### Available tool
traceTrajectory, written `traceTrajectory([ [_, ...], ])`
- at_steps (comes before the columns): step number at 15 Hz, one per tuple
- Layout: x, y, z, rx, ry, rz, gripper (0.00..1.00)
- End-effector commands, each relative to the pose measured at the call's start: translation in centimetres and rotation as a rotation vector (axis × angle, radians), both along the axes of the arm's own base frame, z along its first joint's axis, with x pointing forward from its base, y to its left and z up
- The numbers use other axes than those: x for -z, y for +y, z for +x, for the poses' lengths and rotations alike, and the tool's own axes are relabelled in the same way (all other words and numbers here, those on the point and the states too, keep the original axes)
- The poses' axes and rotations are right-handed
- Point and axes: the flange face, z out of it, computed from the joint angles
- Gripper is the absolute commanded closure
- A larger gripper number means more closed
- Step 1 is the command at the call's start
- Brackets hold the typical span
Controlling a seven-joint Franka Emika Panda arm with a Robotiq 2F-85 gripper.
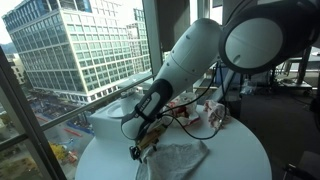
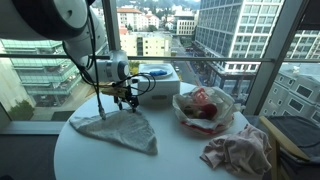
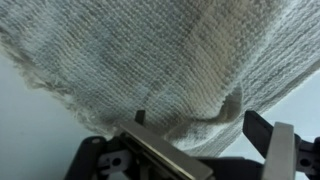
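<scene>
Hovering wide and empty in an exterior view, the claw [image 1: 140, 150] hangs just above a grey knitted cloth [image 1: 182, 160] on the round white counter [image 1: 245, 152]. In an exterior view the cloth [image 2: 122, 130] lies flat beneath it, apart from a clear bag [image 2: 203, 108]. Wrist view: cloth [image 3: 150, 60] edge between spread fingers [image 3: 262, 130].

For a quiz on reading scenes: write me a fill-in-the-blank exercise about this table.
The gripper hangs over the grey cloth with its jaws ____.
The grey cloth lies on a ____ white table.
The clear plastic bag holds something ____ in colour.
Missing words: open; round; red.
</scene>
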Motion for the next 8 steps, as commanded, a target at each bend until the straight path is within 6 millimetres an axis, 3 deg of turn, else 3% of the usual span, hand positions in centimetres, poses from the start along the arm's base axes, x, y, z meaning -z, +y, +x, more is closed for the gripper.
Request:
traceTrajectory([
  [1, 0.61, 0.45, 0.23, 0.025, 0.010, 0.001, 0.26],
  [6, 0.47, 0.62, -0.35, 0.021, 0.012, -0.009, 0.65],
  [7, 0.27, 0.62, -0.41, 0.021, 0.011, -0.012, 0.52],
  [8, 0.01, 0.61, -0.45, 0.020, 0.009, -0.013, 0.30],
])
